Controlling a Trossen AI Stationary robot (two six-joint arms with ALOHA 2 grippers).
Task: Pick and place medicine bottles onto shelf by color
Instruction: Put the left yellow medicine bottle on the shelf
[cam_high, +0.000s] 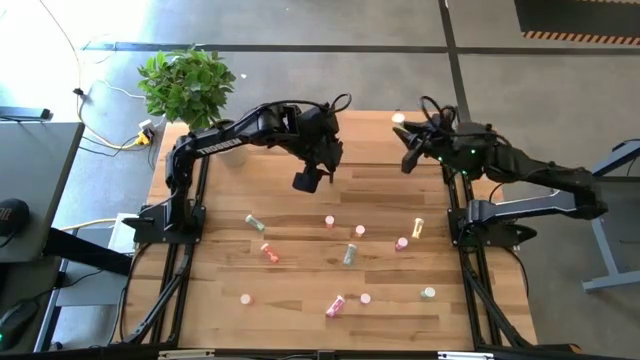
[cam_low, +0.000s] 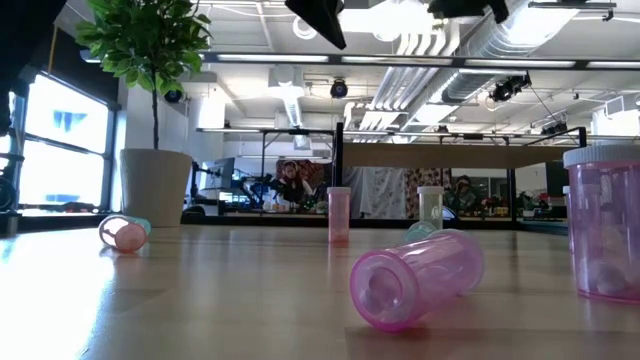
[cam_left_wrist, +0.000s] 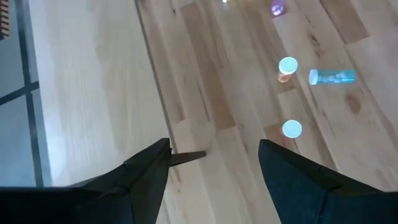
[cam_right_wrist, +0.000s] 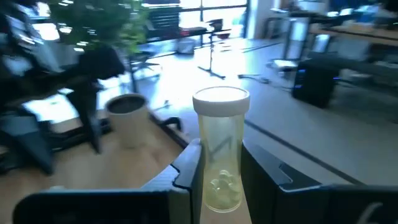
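My right claw is clamped on a pale yellow bottle with a white cap, held upright between my two dark fingers; small pills show through at its base. In the high view this claw sits raised at the far right part of the bench, well apart from the loose bottles nearer the front.

My left claw stands wide and holds nothing. From the wrist I see only bare wood between its fingers. Ahead of it, two bottles stand upright with round pale caps showing, and a pale green bottle lies on its side just beside the farther one. In the high view this claw hangs over the middle of the far half of the bench, above the shelf, a lighter wood slab.

The remaining medicine bottles are scattered in front of both claws: a green one lying down, a pink one lying down, an upright pink one, a green one, a yellow one and a pink one below my right claw, and a few more near the front edge.

From bench height, a pink bottle lies on its side, close to the camera, with another standing farther back. A potted plant stands at the far left corner behind my left arm.
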